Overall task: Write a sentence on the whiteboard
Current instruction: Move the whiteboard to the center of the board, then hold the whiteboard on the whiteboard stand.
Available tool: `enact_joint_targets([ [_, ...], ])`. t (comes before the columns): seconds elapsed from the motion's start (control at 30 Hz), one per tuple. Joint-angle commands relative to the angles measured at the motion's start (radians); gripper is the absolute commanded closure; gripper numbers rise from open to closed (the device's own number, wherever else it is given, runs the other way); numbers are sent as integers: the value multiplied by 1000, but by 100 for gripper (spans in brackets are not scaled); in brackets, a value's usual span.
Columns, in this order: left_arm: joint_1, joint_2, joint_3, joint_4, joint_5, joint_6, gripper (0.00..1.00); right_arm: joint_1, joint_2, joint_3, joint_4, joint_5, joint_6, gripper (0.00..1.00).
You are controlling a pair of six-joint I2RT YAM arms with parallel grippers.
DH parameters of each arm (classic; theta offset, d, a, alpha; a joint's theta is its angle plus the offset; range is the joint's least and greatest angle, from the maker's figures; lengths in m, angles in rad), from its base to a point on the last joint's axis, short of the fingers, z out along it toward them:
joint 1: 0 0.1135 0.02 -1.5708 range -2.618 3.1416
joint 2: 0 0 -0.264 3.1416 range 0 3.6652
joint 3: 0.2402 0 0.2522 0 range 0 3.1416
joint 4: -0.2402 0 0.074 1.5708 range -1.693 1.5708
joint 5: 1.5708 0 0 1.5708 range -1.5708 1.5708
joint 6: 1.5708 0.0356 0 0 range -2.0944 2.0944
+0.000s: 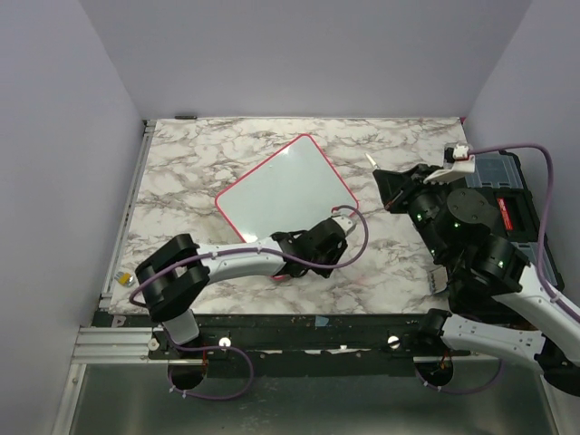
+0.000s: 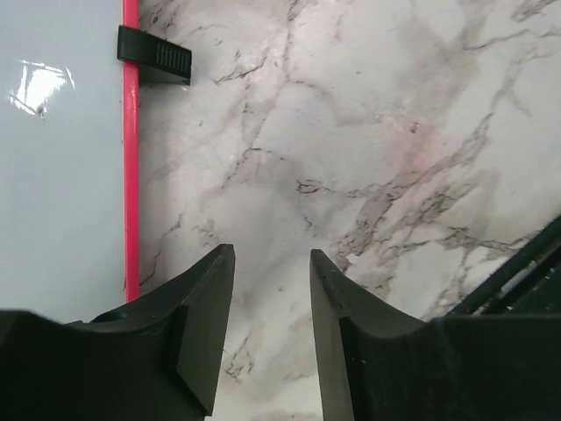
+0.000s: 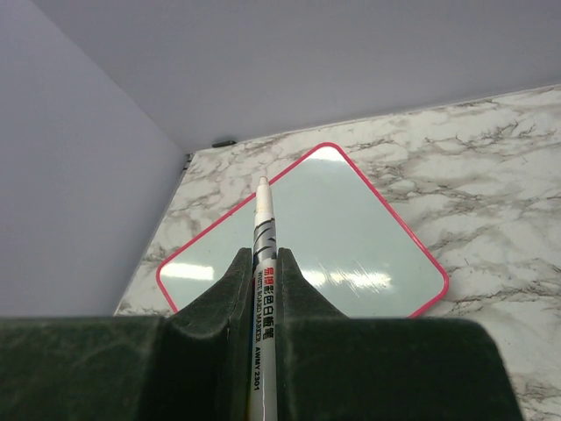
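The marble table (image 1: 181, 163) carries the whiteboard (image 1: 281, 195) at its middle, lying skewed and seemingly blank (faint lettering would not show). Just beside its near-right frame the left gripper (image 2: 272, 259) hovers with its jaws parted and empty. Right of the board, the right gripper (image 3: 263, 256) clamps a marker (image 3: 262, 219). Writing looks not yet begun, and the next move calls for closing the left gripper at the board's edge.

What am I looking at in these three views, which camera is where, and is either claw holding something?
This is a two-armed robot bolted at the near edge of a marble table. The overhead view looks down from behind it; the other two come from a camera on each wrist. The whiteboard, pink-framed, lies flat and turned at an angle. The left gripper is open and empty, over bare marble beside the board's edge. The right gripper is shut on a marker, tip pointing toward the board. No writing shows on the board.
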Motion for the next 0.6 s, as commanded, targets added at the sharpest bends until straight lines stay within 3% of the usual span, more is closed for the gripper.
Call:
enact_joint_targets([
  [0.0,-15,-96,-8,-24,61,30,58,4,-25,-13,-15,7,15,99],
  [0.37,-3,-334,-11,-130,49,66,63,3,-59,-20,-36,-14,10,99],
  [0.57,124,-556,-65,-162,52,56,56,4,-65,-16,-64,-62,6,99],
])
